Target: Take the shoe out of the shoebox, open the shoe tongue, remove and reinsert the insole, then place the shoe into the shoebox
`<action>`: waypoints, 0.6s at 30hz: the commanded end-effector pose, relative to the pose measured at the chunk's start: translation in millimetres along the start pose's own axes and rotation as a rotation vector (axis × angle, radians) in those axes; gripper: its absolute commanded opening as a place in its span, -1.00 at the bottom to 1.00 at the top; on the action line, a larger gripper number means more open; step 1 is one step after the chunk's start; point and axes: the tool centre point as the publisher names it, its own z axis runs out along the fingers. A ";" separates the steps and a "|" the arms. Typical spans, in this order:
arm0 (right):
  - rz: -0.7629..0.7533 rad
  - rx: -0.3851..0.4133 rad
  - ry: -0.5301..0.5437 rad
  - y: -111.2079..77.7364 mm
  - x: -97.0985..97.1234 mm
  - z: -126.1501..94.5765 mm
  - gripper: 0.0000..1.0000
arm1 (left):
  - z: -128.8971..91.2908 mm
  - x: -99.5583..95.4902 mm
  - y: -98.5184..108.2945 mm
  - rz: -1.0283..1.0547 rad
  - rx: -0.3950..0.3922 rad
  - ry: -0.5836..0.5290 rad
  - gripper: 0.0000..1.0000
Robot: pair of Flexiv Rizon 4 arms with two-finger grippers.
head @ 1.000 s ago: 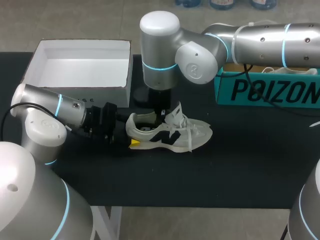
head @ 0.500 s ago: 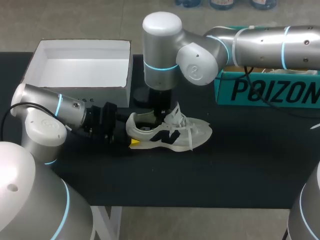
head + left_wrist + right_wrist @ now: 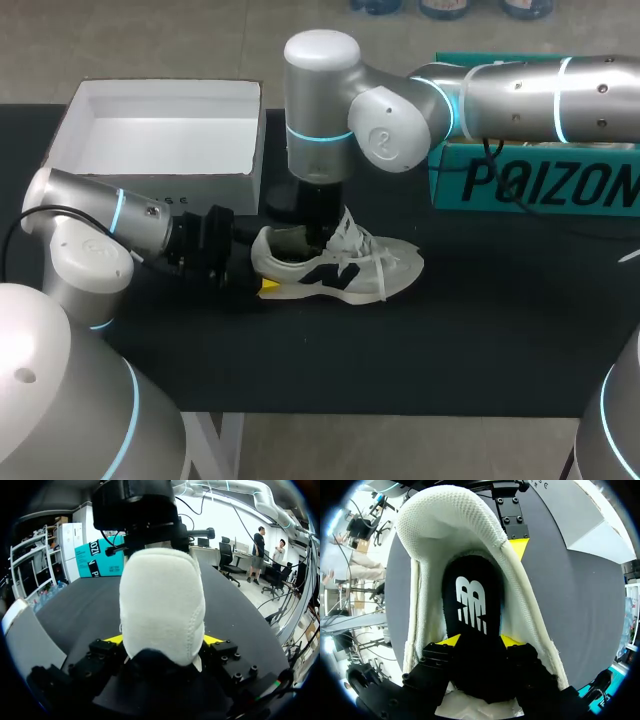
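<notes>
Shoe: the white mesh sneaker with a black side logo (image 3: 340,265) lies on its sole on the table, outside both boxes, toe toward my right. Its tongue and laces stand pulled up and forward.
Insole: the black insole with a white logo (image 3: 470,600) lies inside the shoe and runs back to the heel cup.
Right gripper (image 3: 480,641): it points straight down into the shoe mouth, just behind the raised tongue, with the insole directly under it. It is partly open and not pinching the insole.
Left gripper (image 3: 162,642): it sits level with the table at the back of the shoe. Its jaws are clamped on the padded heel, one yellow tip on each side.
Left arm (image 3: 100,210): it lies low along the table in front of the white box.
Right arm (image 3: 500,95): it crosses over the teal box, its wrist upright above the shoe.
White box: the open white cardboard shoebox (image 3: 200,190) stands just behind the left gripper, near the shoe's heel.
Teal box: the teal cardboard box with black lettering (image 3: 530,185) stands behind and to the right of the toe, apart from it.
Table: the black tabletop (image 3: 480,340) carries all three.
</notes>
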 end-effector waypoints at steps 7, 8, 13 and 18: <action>0.111 -0.014 0.110 -0.3 -5.1 41.9 -1.00 | 0.2 0.3 -1.3 0.001 0.003 -0.001 -1.00; 0.128 -0.017 0.113 -1.9 -5.8 42.6 -1.00 | 0.2 0.3 -1.3 0.001 0.003 -0.001 -1.00; 0.167 -0.031 0.087 -10.2 -6.4 30.4 -1.00 | 0.2 0.3 -1.3 0.001 0.003 -0.001 -1.00; 0.183 -0.081 0.053 -17.7 -6.5 5.6 -1.00 | 0.2 0.3 -1.3 0.001 0.003 -0.001 -1.00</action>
